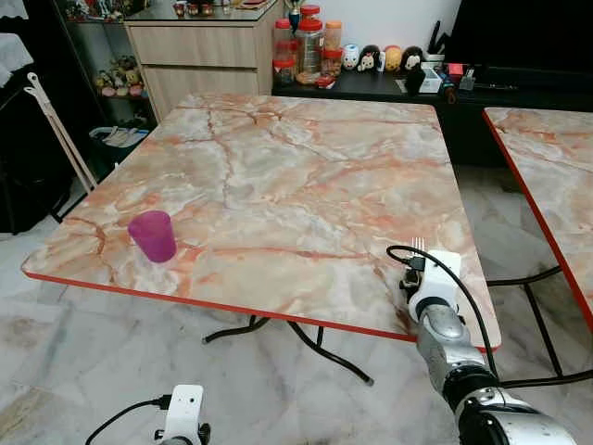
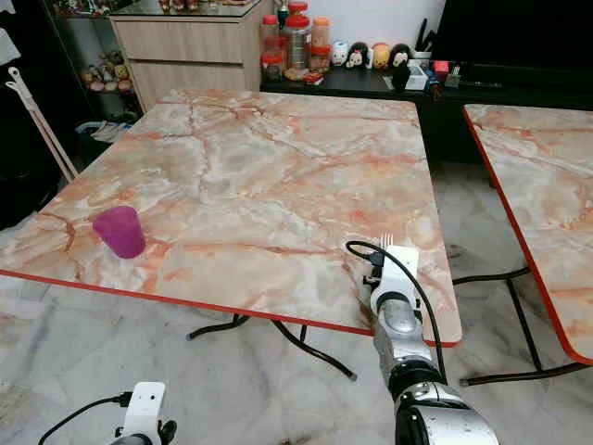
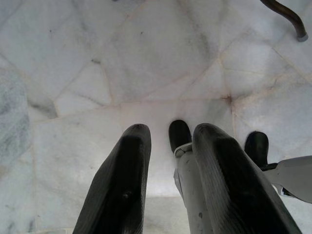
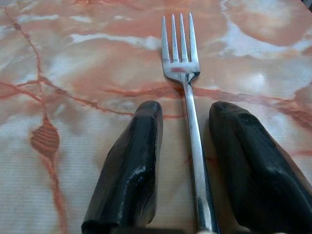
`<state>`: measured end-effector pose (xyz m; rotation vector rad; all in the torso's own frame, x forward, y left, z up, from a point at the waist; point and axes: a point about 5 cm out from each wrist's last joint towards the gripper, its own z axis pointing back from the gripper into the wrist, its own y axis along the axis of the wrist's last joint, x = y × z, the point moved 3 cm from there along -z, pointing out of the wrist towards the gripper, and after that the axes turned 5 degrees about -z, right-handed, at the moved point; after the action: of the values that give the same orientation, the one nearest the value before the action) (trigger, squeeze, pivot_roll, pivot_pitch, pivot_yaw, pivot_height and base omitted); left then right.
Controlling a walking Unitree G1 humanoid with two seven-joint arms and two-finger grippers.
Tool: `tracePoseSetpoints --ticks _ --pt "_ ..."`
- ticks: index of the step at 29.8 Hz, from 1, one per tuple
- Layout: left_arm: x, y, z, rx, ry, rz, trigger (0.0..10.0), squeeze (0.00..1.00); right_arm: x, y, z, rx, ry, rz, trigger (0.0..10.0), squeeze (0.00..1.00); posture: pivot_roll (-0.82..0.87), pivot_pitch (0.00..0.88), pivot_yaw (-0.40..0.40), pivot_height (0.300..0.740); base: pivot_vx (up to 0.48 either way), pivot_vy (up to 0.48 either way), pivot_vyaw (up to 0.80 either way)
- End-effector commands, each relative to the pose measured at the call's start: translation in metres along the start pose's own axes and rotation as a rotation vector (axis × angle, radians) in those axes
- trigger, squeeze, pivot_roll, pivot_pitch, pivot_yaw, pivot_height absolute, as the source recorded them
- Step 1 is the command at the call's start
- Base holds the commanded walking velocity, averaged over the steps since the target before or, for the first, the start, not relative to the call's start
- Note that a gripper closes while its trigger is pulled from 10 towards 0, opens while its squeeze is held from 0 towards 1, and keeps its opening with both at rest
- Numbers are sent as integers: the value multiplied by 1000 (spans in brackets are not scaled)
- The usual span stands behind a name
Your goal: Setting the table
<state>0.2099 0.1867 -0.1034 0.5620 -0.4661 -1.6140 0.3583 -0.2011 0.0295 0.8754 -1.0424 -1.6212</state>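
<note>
Right gripper (image 4: pixel 183 146), fingers spread, straddles the fork (image 4: pixel 187 97) on the table (image 1: pixel 278 176)

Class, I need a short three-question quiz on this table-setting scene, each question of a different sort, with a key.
1. True or false: the fork lies between the right gripper's fingers, with gaps on both sides.
2. Where does the purple cup stand on the marble table? A. upright near the robot's left front corner B. tipped over at the far edge C. beside the fork
3. Fill in: the left gripper hangs low over the ____.

Key: 1 true. 2 A. 3 floor.
</note>
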Motion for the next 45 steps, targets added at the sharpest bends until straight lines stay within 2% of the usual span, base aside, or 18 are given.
tracePoseSetpoints --ticks 1,3,4,5,8,9,31,33,39,40,41,42,45 --pt "-3 -3 0 -16 2 -4 10000 0 4 -15 3 -65 -26 -11 10000 0 -59 0 15 740 0 0 0" --pt "-3 -3 0 -17 1 -5 10000 0 5 -16 3 -68 -27 -14 10000 0 -58 0 15 740 0 0 0" --pt "-3 -3 0 -17 0 -4 10000 0 5 -17 3 -67 -25 -18 7922 0 -56 0 14 740 0 0 0" --pt "-3 -3 0 -17 0 -4 10000 0 5 -17 3 -67 -24 -18 3922 0 -56 0 14 740 0 0 0" --pt "-3 -3 0 -16 0 -4 10000 0 5 -17 3 -67 -24 -18 3922 0 -56 0 14 740 0 0 0" --pt "-3 -3 0 -17 -1 -4 10000 0 4 -16 3 -66 -22 -19 0 0 -58 0 14 740 0 0 0" --pt "-1 -2 0 -18 -3 6 10000 0 4 -11 2 -46 -13 -12 0 0 -59 0 10 740 0 0 0" --pt "-1 -2 0 -17 -3 6 10000 0 0 -7 2 -20 6 9 0 0 -59 0 10 740 0 0 0" --pt "0 -2 0 -14 -1 0 10000 0 -21 24 3 158 102 -29 0 0 -69 0 15 740 0 0 0" --pt "0 -3 0 -16 -1 -3 10000 0 -23 28 4 184 114 -36 7882 0 -74 0 19 740 0 0 0" --pt "0 -4 0 -17 -1 -4 10000 0 -25 30 4 199 121 -41 7882 0 -74 0 19 740 0 0 0" --pt "0 -4 0 -17 1 -9 10000 0 -28 36 5 231 130 -33 10000 0 -74 0 21 740 0 0 0" --pt "-3 -5 1 -19 12 -25 10000 0 -34 45 8 294 151 -19 10000 0 -73 0 21 740 0 0 0"
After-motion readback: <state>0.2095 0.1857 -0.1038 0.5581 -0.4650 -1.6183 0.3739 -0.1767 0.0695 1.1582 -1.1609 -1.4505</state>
